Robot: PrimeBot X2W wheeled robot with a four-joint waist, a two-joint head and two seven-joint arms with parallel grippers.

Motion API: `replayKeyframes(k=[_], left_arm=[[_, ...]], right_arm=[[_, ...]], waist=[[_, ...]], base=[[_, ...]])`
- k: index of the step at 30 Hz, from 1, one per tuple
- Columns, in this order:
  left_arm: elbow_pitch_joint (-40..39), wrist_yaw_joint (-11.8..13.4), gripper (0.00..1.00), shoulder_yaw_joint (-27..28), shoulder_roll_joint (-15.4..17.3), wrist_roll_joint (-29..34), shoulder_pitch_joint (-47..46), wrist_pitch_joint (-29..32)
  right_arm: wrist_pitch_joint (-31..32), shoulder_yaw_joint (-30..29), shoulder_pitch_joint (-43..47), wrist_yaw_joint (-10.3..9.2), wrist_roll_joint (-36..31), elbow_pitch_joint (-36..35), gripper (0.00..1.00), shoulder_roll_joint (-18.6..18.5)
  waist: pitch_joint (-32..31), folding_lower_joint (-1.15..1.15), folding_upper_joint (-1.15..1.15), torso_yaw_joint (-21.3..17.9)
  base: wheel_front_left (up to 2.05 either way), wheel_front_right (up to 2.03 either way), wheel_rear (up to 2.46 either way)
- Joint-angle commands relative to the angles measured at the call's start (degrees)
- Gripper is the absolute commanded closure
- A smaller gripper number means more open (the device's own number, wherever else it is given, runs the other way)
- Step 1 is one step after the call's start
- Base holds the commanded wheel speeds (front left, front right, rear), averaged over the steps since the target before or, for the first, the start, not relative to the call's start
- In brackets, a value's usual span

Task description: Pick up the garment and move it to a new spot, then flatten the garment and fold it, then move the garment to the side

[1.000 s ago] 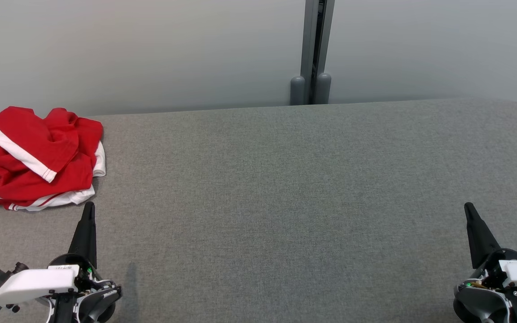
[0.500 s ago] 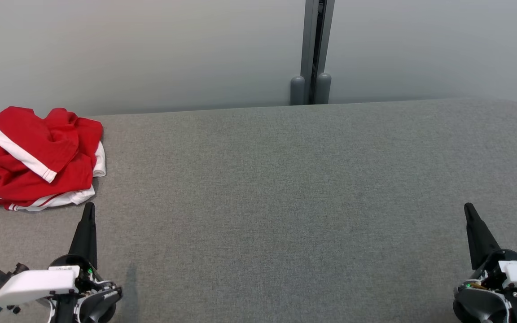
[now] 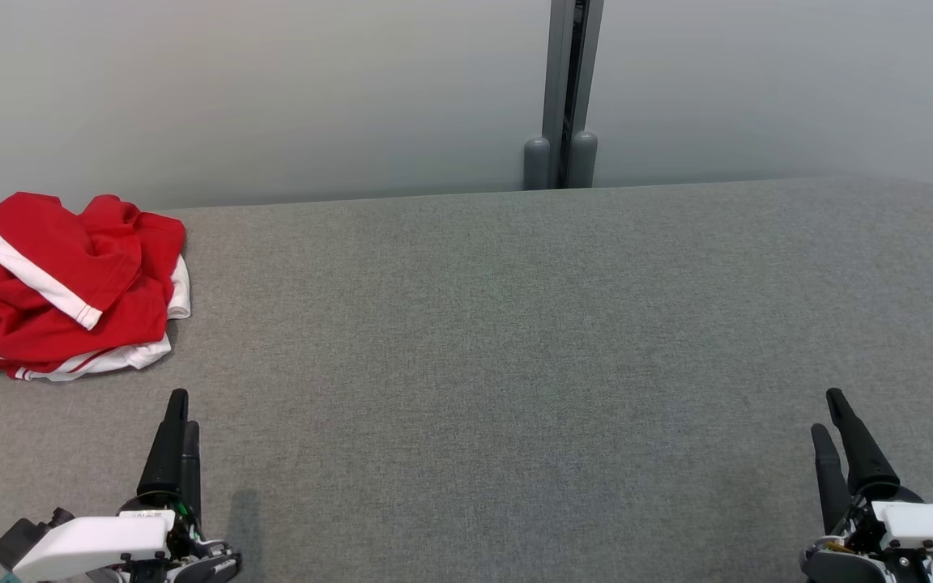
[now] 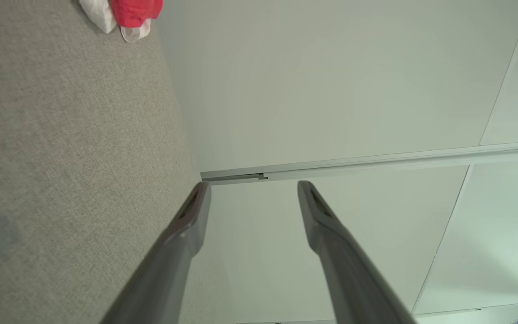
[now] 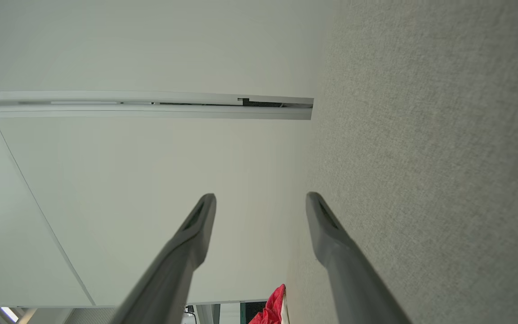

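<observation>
Garment (image 3: 61,283) lies crumpled, red with white trim, at the table's (image 3: 515,340) far left corner, untouched. Left tool (image 3: 185,411) and right tool (image 3: 827,413) hover at the near edge, well apart, each with fingers spread, apparently readied for a grasp. The left one is nearer the heap, so it likely reaches first.

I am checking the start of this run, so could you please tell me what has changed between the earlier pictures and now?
Both the left gripper and the right gripper have opened, fingers now apart, and each has drawn back slightly toward the robot and inward. Nothing was taken hold of. The red and white garment stays crumpled at the far left of the grey fabric surface, untouched.
</observation>
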Motion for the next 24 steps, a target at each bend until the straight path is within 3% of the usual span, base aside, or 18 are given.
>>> replayKeyframes(k=[1, 10, 24], left_arm=[[-1.71, 0.34, 0.0, -0.28, 0.61, 1.54, -0.43, -0.52], [-4.53, 2.33, 0.0, -1.61, 0.7, 9.46, 0.02, -2.58], [-8.59, 5.43, 0.0, -4.57, 0.83, 26.99, 0.64, -5.78]], right_arm=[[-0.74, 0.24, -0.79, 0.03, -1.55, -1.28, 0.0, -0.54], [-2.8, 0.08, -0.58, 0.04, -8.56, -3.43, 0.0, -0.65], [-6.04, 1.59, 0.15, 0.06, -24.75, -7.84, 0.0, -0.81]], waist=[[0.02, 0.0, 0.0, 0.0], [0.12, 0.0, 0.0, 0.0], [0.37, 0.0, 0.0, 0.03]], base=[[0.0, 0.0, 0.0], [0.0, 0.0, 0.0], [0.0, 0.0, 0.0]])
